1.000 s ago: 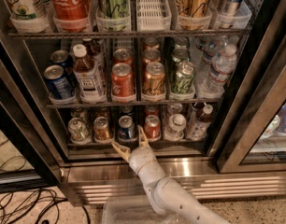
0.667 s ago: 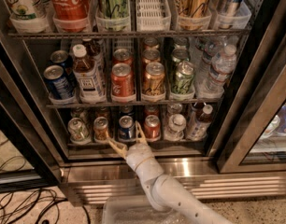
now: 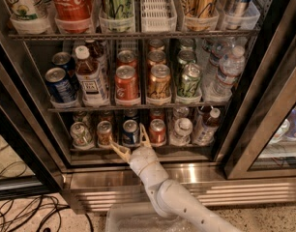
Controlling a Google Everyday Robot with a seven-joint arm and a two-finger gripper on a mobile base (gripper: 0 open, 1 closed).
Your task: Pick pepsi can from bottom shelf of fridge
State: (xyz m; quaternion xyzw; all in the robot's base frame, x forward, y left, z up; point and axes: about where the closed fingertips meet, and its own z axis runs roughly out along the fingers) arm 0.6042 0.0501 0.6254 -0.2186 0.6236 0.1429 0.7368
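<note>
The pepsi can (image 3: 130, 128), dark blue with a silver top, stands in the front row of the bottom shelf (image 3: 90, 153) of the fridge (image 3: 196, 174), third from the left. It sits between an orange-gold can (image 3: 105, 131) and a red can (image 3: 157, 131). My gripper (image 3: 128, 138) is at the shelf's front edge, directly in front of the pepsi can. It is open, with one finger low to the can's left and the other (image 3: 143, 133) raised by its right side. It holds nothing.
A silver-green can (image 3: 80, 133) stands at the left of the bottom shelf and water bottles (image 3: 181, 129) at the right. The middle shelf above holds several cans and bottles. The open glass door (image 3: 264, 124) is to the left. Cables (image 3: 22, 211) lie on the floor to the left. A clear bin (image 3: 133, 221) sits below my arm.
My gripper has edged slightly left and in toward the pepsi can. Its fingers stay open. The cans have not moved.
</note>
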